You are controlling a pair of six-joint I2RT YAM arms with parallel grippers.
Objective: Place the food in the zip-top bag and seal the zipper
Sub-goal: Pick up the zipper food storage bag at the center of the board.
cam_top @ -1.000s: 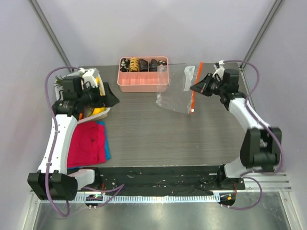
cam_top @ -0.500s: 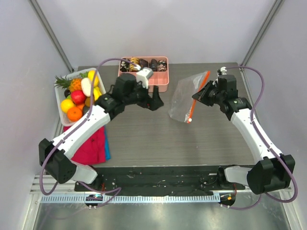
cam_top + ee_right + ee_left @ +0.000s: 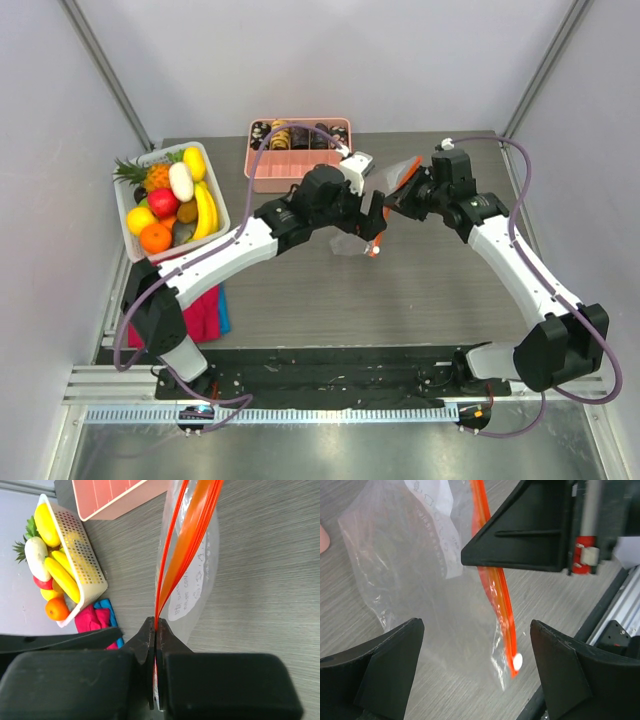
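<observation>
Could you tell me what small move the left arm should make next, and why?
Probably ease the left gripper forward and close on the zipper: its jaws stand open either side of the zip-top bag, which the right gripper holds up by that strip.

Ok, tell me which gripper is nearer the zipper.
Right. The right gripper is shut on the zipper, pinching its orange strip. The left gripper is open, with the slider showing between its jaws, not visibly touching.

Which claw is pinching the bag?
The right claw, shut on the zip-top bag's orange zipper. The left claw is wide open, empty.
</observation>
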